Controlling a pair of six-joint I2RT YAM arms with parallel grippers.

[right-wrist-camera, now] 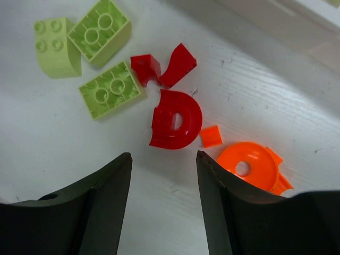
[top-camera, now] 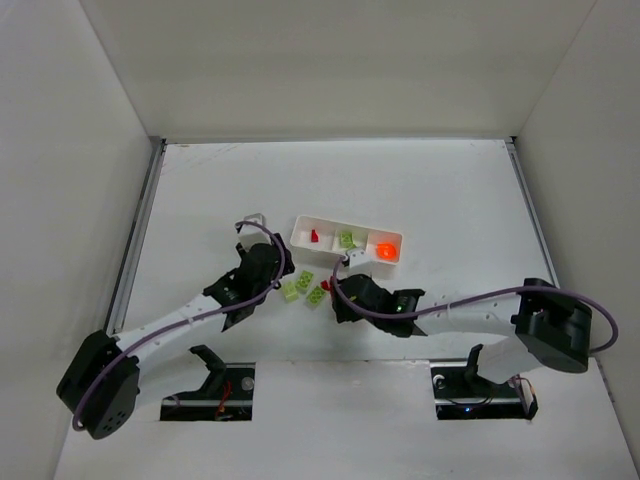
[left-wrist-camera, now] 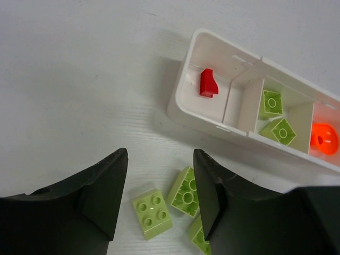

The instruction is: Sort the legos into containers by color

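Partly sorted: the tray (left-wrist-camera: pixel 183 109) ahead of the left gripper (left-wrist-camera: pixel 160 159) holds a red piece (left-wrist-camera: pixel 207 83), two green bricks (left-wrist-camera: pixel 271 103) and an orange piece (left-wrist-camera: pixel 324 139). Three loose green legos (right-wrist-camera: pixel 104 33), red bits (right-wrist-camera: pixel 175 119) and orange bits (right-wrist-camera: pixel 247 167) lie on the counter (right-wrist-camera: pixel 53 143) just ahead of the right gripper (right-wrist-camera: pixel 163 159). Both grippers stand half-open, empty

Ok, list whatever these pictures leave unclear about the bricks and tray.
- Left wrist view: a third lime green plastic brick is cut off by the bottom edge and the left gripper. The long white plastic tray runs off the right edge.
- Right wrist view: the flat round orange plastic piece is partly behind the right gripper.
- Top view: that loose orange piece does not show, and the right arm seems to cover it.
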